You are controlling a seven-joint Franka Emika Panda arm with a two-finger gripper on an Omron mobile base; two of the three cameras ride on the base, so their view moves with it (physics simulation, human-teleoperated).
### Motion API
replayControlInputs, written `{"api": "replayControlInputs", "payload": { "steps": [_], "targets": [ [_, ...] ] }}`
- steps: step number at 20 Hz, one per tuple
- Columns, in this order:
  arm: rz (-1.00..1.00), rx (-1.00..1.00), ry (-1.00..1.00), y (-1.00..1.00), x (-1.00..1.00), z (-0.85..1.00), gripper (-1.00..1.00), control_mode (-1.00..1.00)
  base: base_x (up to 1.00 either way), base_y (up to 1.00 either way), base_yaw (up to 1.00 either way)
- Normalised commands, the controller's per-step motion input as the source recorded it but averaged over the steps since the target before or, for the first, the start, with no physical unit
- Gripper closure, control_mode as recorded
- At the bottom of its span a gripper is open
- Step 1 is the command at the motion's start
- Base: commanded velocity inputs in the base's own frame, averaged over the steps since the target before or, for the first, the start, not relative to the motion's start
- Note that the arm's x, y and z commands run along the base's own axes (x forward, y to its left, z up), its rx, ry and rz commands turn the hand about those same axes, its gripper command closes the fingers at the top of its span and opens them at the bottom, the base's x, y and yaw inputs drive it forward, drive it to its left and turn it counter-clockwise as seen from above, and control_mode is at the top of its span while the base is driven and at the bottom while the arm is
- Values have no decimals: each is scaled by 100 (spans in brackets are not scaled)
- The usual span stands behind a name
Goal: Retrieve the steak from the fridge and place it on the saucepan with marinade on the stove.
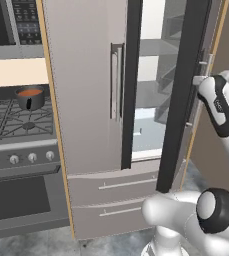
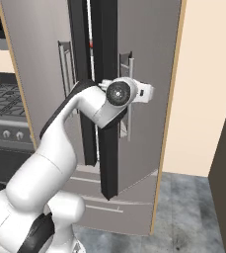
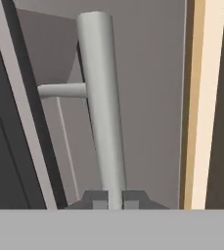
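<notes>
The gripper has its jaws pinched on the long grey bar handle of the tall stainless fridge, apparently to swing its right door wider, while the small dark saucepan with orange-red marinade waits on the grey gas stove.

1. Fridge: tall grey stainless, double-door w/ vertical bar handles, 2 lower drawers. Left door shut; right door swung partly open, grey inner shelves visible thru gap.
2. Saucepan: small dark grey pot, short black handle, orange-red liquid inside, upright on rear grate.
3. Stove: grey gas range left of fridge, black grates, knob row, dark oven window.
</notes>
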Motion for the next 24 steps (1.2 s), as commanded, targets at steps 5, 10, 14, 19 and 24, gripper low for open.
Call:
{"api": "replayControlInputs", "payload": {
  "steps": [5, 10, 14, 19, 24],
  "targets": [
    [7, 0, 0, -27, -32, -3, 100, -100, 0, 0, 0],
    [5, 0, 0, -37, -15, 0, 100, -100, 0, 0, 0],
    [5, 0, -1, -6, -11, 0, 100, -100, 0, 0, 0],
    [0, -1, -16, 8, -83, 0, 100, -100, 0, 0, 0],
    [-6, -11, -20, 63, -96, 0, 100, -100, 0, 0, 0]
  ]
}}
